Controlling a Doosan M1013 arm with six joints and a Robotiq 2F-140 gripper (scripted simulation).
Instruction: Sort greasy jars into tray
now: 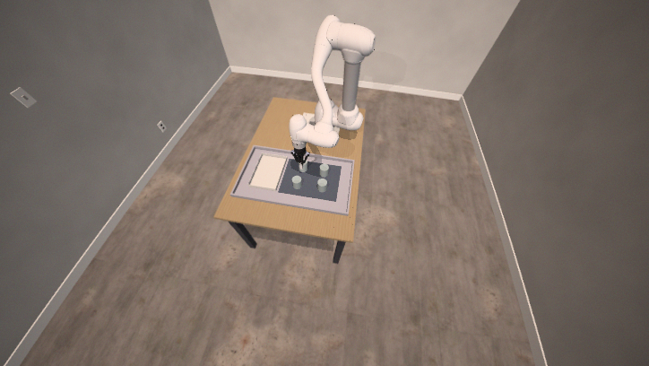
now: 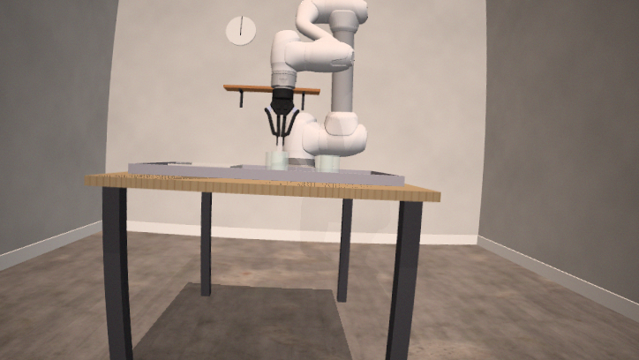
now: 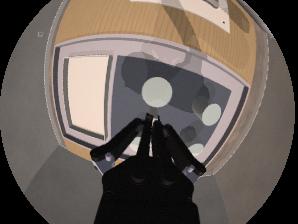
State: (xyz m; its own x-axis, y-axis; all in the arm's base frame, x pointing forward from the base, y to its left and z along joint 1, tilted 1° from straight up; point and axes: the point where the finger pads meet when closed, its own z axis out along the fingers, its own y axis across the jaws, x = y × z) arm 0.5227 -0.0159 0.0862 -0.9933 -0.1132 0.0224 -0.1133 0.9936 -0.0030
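Four pale glass jars stand mouth down on the dark drying mat (image 1: 311, 181): back left (image 1: 302, 167), back right (image 1: 324, 170), front left (image 1: 296, 182) and front right (image 1: 322, 185). My gripper (image 1: 300, 159) is shut and empty, pointing straight down over the back left jar. In the side view its fingertips (image 2: 279, 142) hang just above that jar's upturned base (image 2: 277, 160), not touching it. In the wrist view the shut fingertips (image 3: 153, 119) sit just below that jar (image 3: 158, 91); two more jars (image 3: 212, 115) (image 3: 197, 151) show to the right. The cream tray (image 1: 268, 171) left of the mat holds nothing.
Mat and tray lie on a grey steel top with a raised rim (image 1: 350, 186), on a wooden table (image 1: 290, 218). The arm's base (image 1: 350, 118) stands at the table's back edge, behind the jars. A wall shelf (image 2: 271, 89) shows behind the gripper.
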